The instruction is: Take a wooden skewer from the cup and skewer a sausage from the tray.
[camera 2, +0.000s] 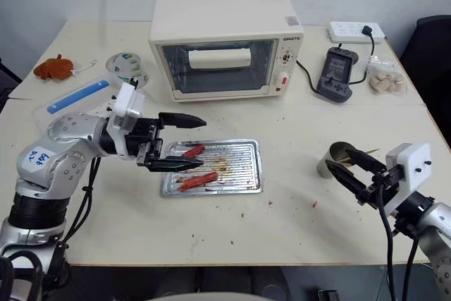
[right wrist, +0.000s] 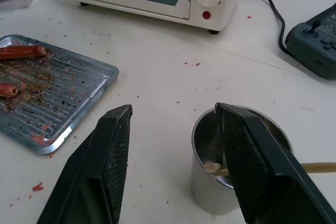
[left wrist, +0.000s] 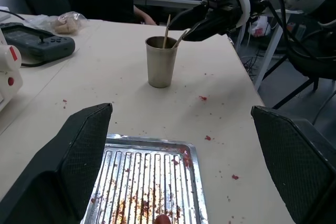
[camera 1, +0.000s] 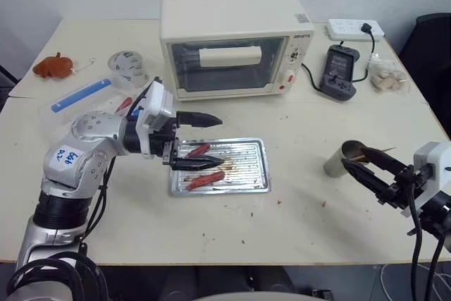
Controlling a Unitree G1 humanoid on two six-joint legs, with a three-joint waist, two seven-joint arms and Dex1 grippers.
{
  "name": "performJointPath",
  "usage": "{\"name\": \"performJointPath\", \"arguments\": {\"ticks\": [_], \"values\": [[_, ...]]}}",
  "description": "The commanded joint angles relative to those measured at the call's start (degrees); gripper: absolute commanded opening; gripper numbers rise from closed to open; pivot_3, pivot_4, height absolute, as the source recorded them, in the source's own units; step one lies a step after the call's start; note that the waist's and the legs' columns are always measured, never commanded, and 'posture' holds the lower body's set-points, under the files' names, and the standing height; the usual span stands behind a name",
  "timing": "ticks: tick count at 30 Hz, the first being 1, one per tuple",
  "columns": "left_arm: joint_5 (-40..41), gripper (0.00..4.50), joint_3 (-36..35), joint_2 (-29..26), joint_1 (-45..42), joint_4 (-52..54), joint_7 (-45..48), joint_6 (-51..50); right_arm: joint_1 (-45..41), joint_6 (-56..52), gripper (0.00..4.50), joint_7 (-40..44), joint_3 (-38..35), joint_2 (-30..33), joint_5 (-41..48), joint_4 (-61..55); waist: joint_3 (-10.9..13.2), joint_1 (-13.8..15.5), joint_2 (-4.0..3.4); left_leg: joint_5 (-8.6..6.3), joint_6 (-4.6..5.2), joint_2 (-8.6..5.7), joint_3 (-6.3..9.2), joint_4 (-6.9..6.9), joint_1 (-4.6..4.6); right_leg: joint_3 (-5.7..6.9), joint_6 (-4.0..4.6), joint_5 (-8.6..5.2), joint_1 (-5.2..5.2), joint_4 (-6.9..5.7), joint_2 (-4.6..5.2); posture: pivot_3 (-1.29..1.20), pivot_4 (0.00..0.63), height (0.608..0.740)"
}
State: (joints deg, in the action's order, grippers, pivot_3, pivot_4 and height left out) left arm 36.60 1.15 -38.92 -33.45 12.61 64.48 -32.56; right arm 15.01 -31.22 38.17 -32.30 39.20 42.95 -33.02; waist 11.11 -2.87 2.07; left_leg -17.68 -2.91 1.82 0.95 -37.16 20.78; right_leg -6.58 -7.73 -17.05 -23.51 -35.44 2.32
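The tray [camera 1: 243, 181] lay at the centre of the head view, its long axis running left to right, just in front of the toaster oven [camera 1: 232, 40]. Two sausages rested on its left half, each lying roughly along the tray's length and tilted up to the right: the upper sausage [camera 1: 199, 150] and the lower sausage [camera 1: 205, 180]. The left gripper [camera 1: 204, 142] pointed toward the frame's right over that end of the tray, its jaws spread wide and empty, one finger above the sausages and the other between them. The cup [camera 1: 343, 158] stood upright at the right of the frame, well apart from the tray. The right gripper [camera 1: 366, 162] reached it from the lower right, jaws partly open, one finger over the cup's mouth and the other beside its wall; whether it gripped anything could not be told. The left wrist view showed what the head views did not: two skewers standing in the cup, the wooden skewer [left wrist: 167, 30] leaning slightly off upright, the other slanting toward the right gripper's tips. The right wrist view showed a skewer end [right wrist: 218, 169] inside the cup, crossing behind one finger [right wrist: 257, 166].
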Motion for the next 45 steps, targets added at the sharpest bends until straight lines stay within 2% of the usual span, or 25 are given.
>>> {"name": "performJointPath", "arguments": {"ticks": [1,4,9,15,20,25,27,30,33,34,38,42,45], "values": [[-0.7,4.50,0.0,0.5,-1.7,-0.4,0.4,1.3,-0.4,1.6,2.41,-0.3,-0.4,-0.8,-0.5,0.6,0.0,0.0,0.00,0.00,0.00,0.00,0.00,0.00,0.00,0.00,0.00,0.00,0.00,0.00,0.00,0.00,0.150,0.740],[-1.2,4.50,0.1,0.8,-2.4,-1.0,0.8,1.7,-0.8,2.0,1.73,-0.4,0.3,-1.3,-0.9,1.2,0.0,0.0,0.00,0.00,0.00,-0.01,0.00,-0.02,0.00,0.00,-0.01,0.01,0.00,0.00,0.00,0.00,0.150,0.740],[-1.7,4.50,0.5,1.1,-3.2,-1.9,1.4,2.2,-1.6,2.1,0.05,-0.9,-0.2,-1.5,-0.8,1.2,0.0,0.0,0.00,0.00,0.00,-0.01,0.01,-0.02,0.00,0.00,-0.01,0.01,0.00,-0.03,0.00,0.00,0.150,0.740],[-2.2,4.50,0.7,1.8,-3.6,-2.8,2.0,3.1,-4.1,-2.2,0.02,-2.7,-5.2,2.8,4.3,-2.2,0.0,0.0,-0.02,0.01,0.01,-0.01,0.00,-0.05,-0.01,0.00,-0.02,0.01,0.01,-0.07,0.00,0.00,0.150,0.740],[-2.9,4.50,1.0,3.0,-3.7,-3.7,2.3,4.8,-7.8,-11.2,0.02,-3.2,-15.0,13.6,16.3,-4.1,0.1,0.0,-0.09,0.03,0.04,-0.02,0.03,-0.07,-0.01,-0.01,-0.04,0.02,0.00,-0.11,0.00,0.00,0.150,0.740],[-3.0,4.50,0.8,4.6,-3.5,-3.8,1.6,5.6,-13.4,-22.1,0.02,-0.6,-25.3,28.4,30.9,1.4,0.1,0.2,-0.15,0.03,0.05,-0.02,0.03,-0.08,0.10,0.00,-0.04,0.02,-0.01,-0.05,0.00,0.00,0.150,0.740],[-2.9,4.50,0.5,5.3,-3.4,-3.7,1.0,5.6,-17.0,-25.3,0.02,-2.8,-25.5,32.4,38.9,5.7,0.1,0.2,-0.14,0.03,0.05,-0.01,0.06,-0.10,0.15,0.02,-0.05,0.03,-0.01,0.00,0.00,0.00,0.150,0.740],[-2.5,4.50,-0.2,6.7,-3.3,-3.2,-0.9,5.5,-21.1,-25.6,0.02,-10.1,-21.0,35.6,55.4,11.2,0.1,0.5,-0.14,0.02,0.07,0.00,0.07,-0.13,0.22,0.04,-0.06,0.03,-0.03,0.04,0.00,0.00,0.150,0.740],[-1.7,4.50,-1.8,8.9,-3.6,-2.9,-4.2,5.6,-23.7,-21.3,0.02,-17.4,-12.6,34.3,67.7,10.8,0.1,0.7,-0.13,0.00,0.11,0.00,0.06,-0.20,0.32,0.03,-0.10,0.06,-0.05,0.09,0.02,0.00,0.150,0.740],[-1.5,4.50,-2.4,9.9,-3.8,-2.8,-5.6,5.9,-26.5,-19.4,0.02,-19.8,-8.1,31.2,69.2,10.1,0.1,0.6,-0.13,0.00,0.11,-0.01,0.05,-0.21,0.35,0.02,-0.10,0.06,-0.10,0.09,0.02,0.00,0.150,0.740],[-1.3,4.50,-3.4,12.7,-4.0,-1.9,-9.2,5.9,-35.0,-16.0,0.02,-27.4,2.3,20.0,70.0,8.4,0.1,0.7,-0.07,0.00,0.11,0.00,0.06,-0.29,0.41,0.01,-0.19,0.11,-0.16,0.02,0.01,0.00,0.150,0.740],[0.5,4.50,-3.7,14.8,-3.4,0.4,-11.7,4.2,-40.0,-13.9,0.02,-34.2,7.3,11.2,70.0,7.1,0.2,1.2,-0.12,0.01,0.11,0.01,0.07,-0.32,0.47,0.01,-0.19,0.11,-0.28,-0.08,0.02,0.00,0.150,0.740],[1.5,4.50,-3.6,15.3,-2.6,2.5,-13.0,3.3,-41.6,-13.2,0.02,-37.2,8.7,6.9,70.0,6.5,0.2,1.3,-0.13,0.01,0.11,0.02,0.10,-0.29,0.53,0.04,-0.18,0.10,-0.33,-0.08,0.02,0.00,0.150,0.740]]}}
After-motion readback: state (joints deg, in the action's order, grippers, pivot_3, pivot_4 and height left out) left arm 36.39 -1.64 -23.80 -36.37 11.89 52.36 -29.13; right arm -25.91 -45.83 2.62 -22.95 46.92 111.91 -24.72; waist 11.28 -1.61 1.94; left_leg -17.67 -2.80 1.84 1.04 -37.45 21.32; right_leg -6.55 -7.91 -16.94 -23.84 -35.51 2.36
